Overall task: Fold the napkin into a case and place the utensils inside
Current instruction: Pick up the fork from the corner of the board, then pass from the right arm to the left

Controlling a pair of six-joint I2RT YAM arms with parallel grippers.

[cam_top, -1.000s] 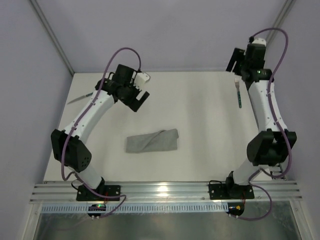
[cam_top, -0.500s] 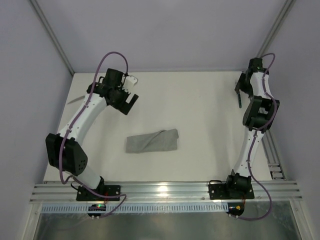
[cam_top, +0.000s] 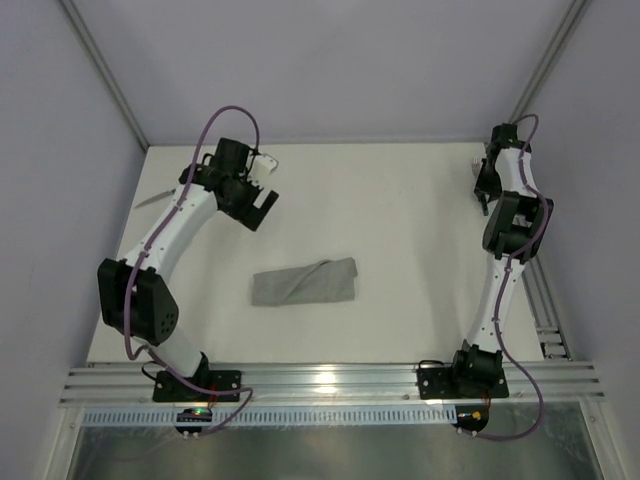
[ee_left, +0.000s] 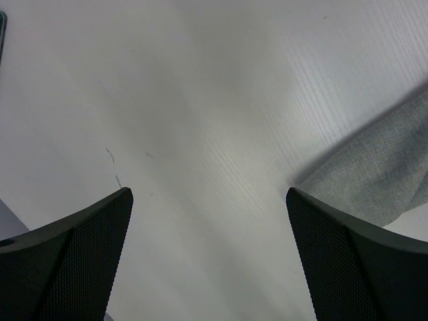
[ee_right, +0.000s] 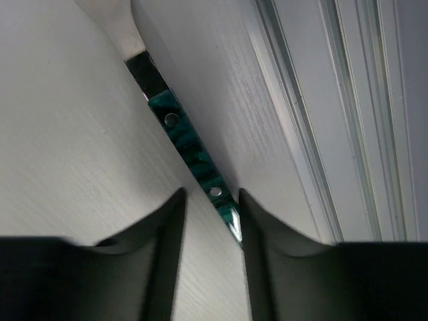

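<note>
Since the earlier frame, the right arm has come down to the table at the far right and its jaws have narrowed. We show the napkin [cam_top: 305, 282], already folded into a pouch, at mid-table [cam_top: 410, 240]. The fork [ee_right: 190, 150], teal-handled and riveted, lies between the fingers of the right gripper [ee_right: 210, 194]; bare table shows beside it, so we judge it straddled for pickup, not yet clamped. The left gripper [ee_left: 207, 194] hangs spread wide and empty near the napkin's edge, probably to steady the pouch. The knife [cam_top: 158, 198] lies far left. No writing is legible.
</note>
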